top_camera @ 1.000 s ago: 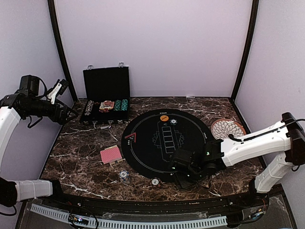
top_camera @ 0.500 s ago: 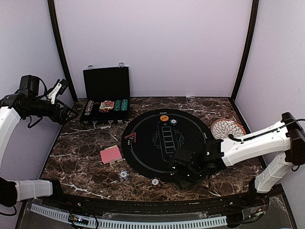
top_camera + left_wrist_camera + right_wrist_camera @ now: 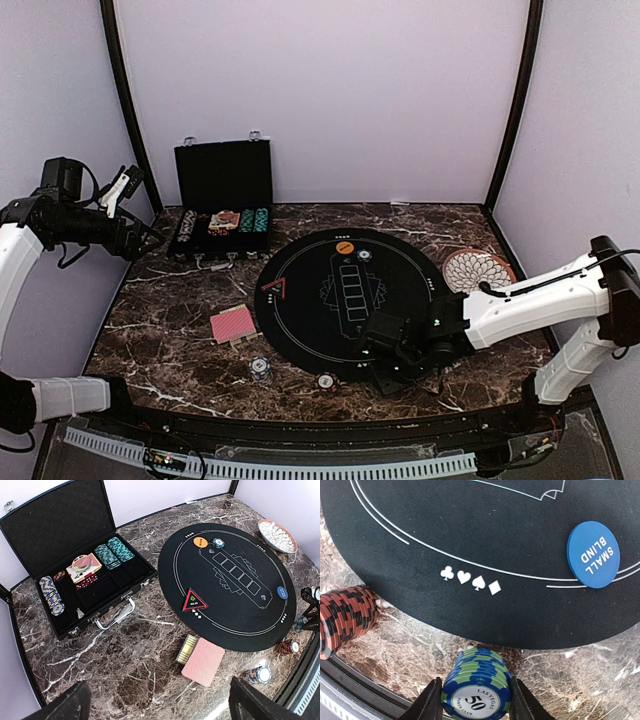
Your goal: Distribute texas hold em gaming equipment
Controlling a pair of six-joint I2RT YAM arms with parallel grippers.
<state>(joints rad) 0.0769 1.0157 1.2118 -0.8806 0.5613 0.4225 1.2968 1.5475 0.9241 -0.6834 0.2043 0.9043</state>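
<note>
A stack of blue and green poker chips (image 3: pixel 477 680) stands on the marble just off the black felt mat (image 3: pixel 470 530). My right gripper (image 3: pixel 476 700) is shut on it, a finger pressed against each side. Beside it are a red and black chip stack (image 3: pixel 345 617) and the blue small-blind disc (image 3: pixel 593 555). In the top view my right gripper (image 3: pixel 385 375) is low at the mat's near edge. The red-backed cards (image 3: pixel 232 324) lie left of the mat, and the orange disc (image 3: pixel 345 246) sits at its far side. My left gripper (image 3: pixel 125 185) is raised at the far left, open and holding nothing.
An open black case (image 3: pixel 65 540) at the back left holds more chip rows and cards. A white patterned plate (image 3: pixel 477 270) stands right of the mat. Two chip stacks (image 3: pixel 261 368) (image 3: pixel 326 381) stand near the front edge. A red triangle marker (image 3: pixel 194 600) lies on the mat's left.
My right gripper's fingers have closed in on the blue and green chip stack. The left arm has not moved.
</note>
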